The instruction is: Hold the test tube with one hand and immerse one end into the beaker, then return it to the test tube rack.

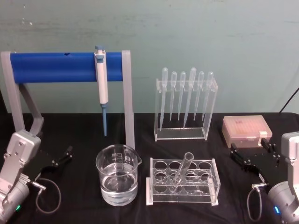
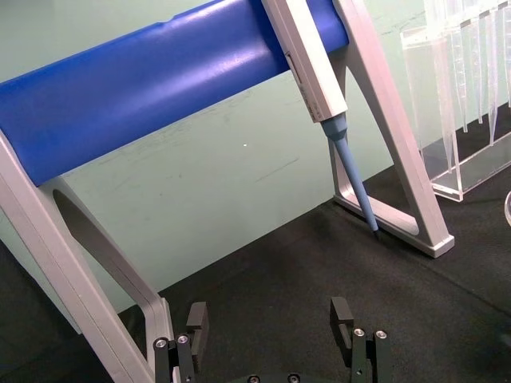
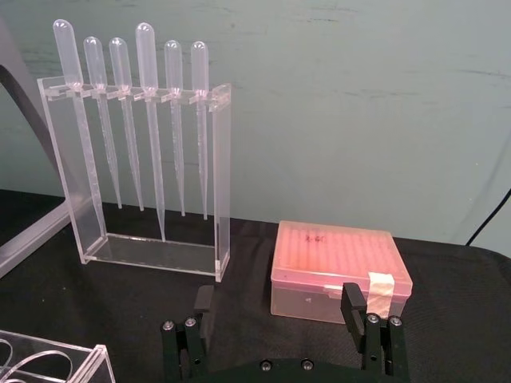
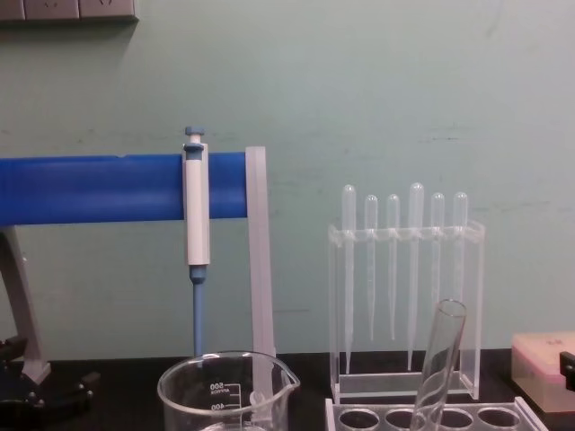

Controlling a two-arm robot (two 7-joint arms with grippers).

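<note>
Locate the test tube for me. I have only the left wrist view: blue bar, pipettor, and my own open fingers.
Observer: The test tube leans tilted in a hole of the clear rack, which stands to the robot's right of the beaker.
Operator: Report the beaker's contents.
Observer: It holds clear liquid, filling roughly its lower half.
Operator: Check the right gripper.
Observer: The right gripper is open, low near the table's right edge, close to the pink box and well apart from the tube.
</note>
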